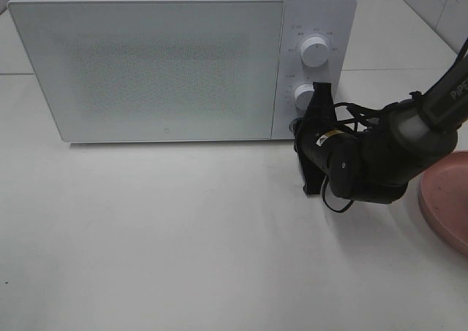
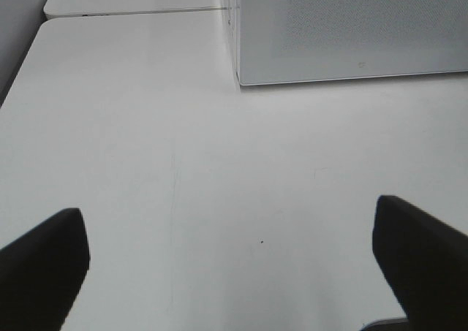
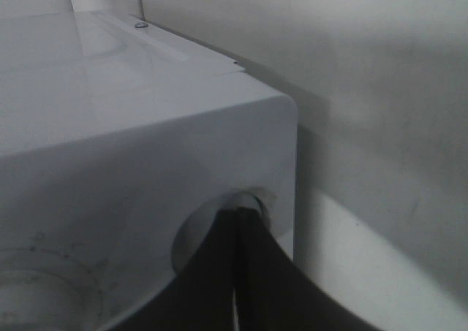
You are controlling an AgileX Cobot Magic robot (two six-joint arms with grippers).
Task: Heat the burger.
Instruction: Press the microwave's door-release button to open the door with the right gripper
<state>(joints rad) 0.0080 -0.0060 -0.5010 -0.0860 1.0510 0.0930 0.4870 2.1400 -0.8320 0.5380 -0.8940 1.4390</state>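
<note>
The burger is out of view. The white microwave [image 1: 161, 68] stands at the back of the table with its door closed. My right gripper [image 1: 300, 128] is shut, and its tips are at the lower of the two knobs on the control panel. In the right wrist view the closed fingertips [image 3: 238, 212] sit against a round knob [image 3: 191, 232] on the panel. My left gripper [image 2: 228, 221] is open and empty above bare table, well short of the microwave's corner [image 2: 351, 31]. It does not show in the exterior view.
A round pink plate [image 1: 447, 196] lies at the right edge of the table, under my right arm, with nothing visible on it. The white tabletop [image 1: 183, 243] stretches in front of the microwave.
</note>
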